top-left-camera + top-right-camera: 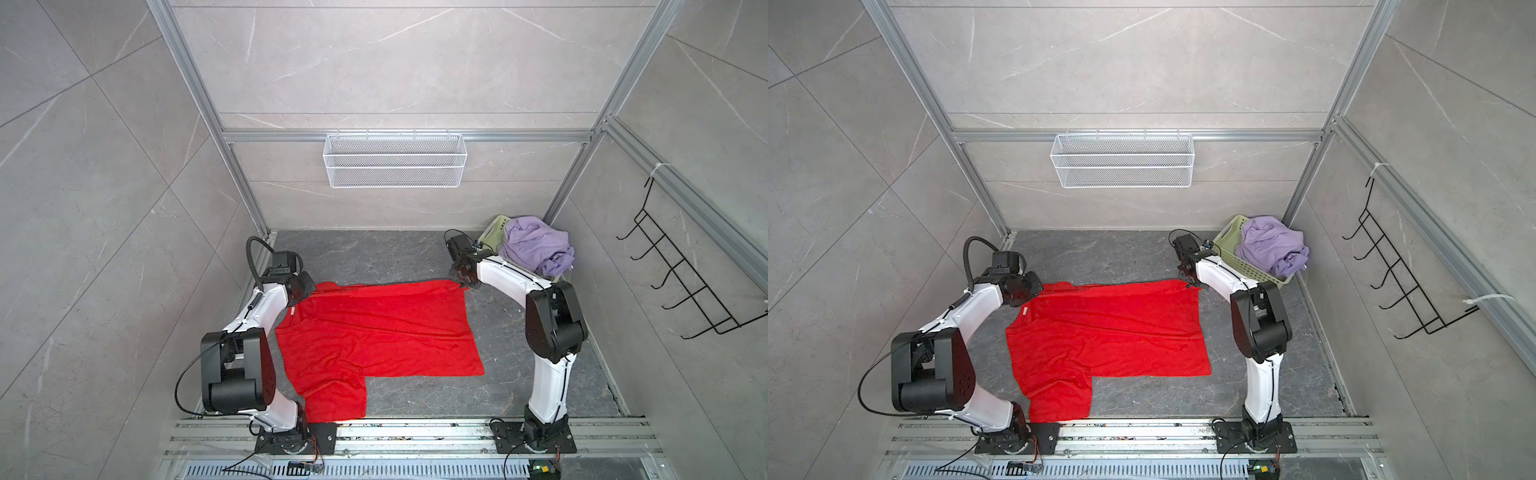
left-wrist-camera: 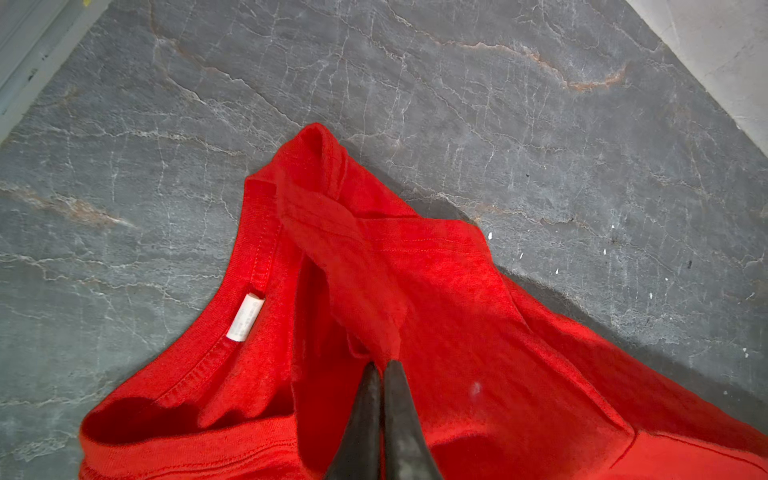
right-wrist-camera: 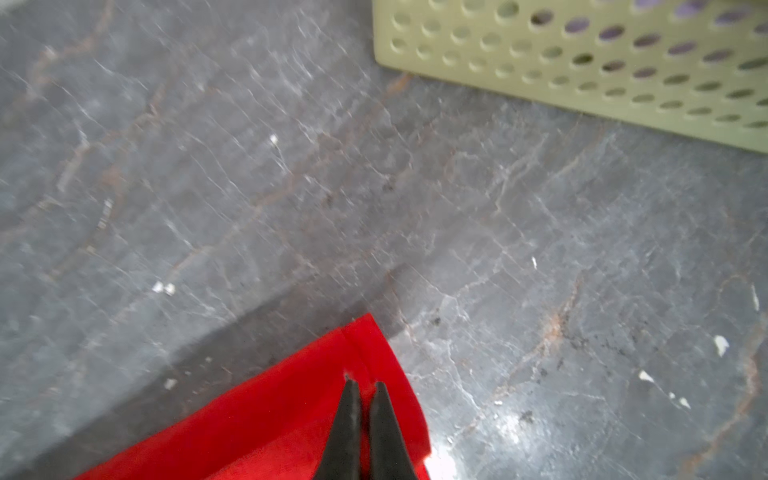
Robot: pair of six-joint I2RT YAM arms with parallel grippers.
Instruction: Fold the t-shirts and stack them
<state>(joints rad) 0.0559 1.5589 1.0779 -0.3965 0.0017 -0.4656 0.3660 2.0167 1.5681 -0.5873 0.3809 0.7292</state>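
the dark grey marbled desk (image 1: 519, 374) lies under both sets of jaws. the red t-shirt (image 1: 374, 328) is spread across it, mostly flat. its far edge is stretched in a straight line from the left jaws to the right jaws, and the rest of its body lies on the near side of both. one sleeve trails toward the front rail, well away from either set.

the left arm (image 1: 257, 307) reaches to the shirt's far left end. in the left wrist view its jaws are pressed together, pinching a raised ridge of red cloth (image 2: 457, 311) at the shoulder. the open collar is just beside them.

the right arm (image 1: 507, 274) reaches to the far right corner. its jaws are all but closed on the red hem (image 3: 291, 415) at that corner, with cloth showing in the thin slit between them.

the pale green basket (image 1: 1246, 257) stands near the right jaws, beyond them toward the back corner, apart from the red cloth. the lilac t-shirt (image 1: 536, 245) is heaped in it, crumpled and unfolded, well apart from the left jaws.

the white neck label (image 2: 245, 318) sits on the inside of the collar, near the left jaws.
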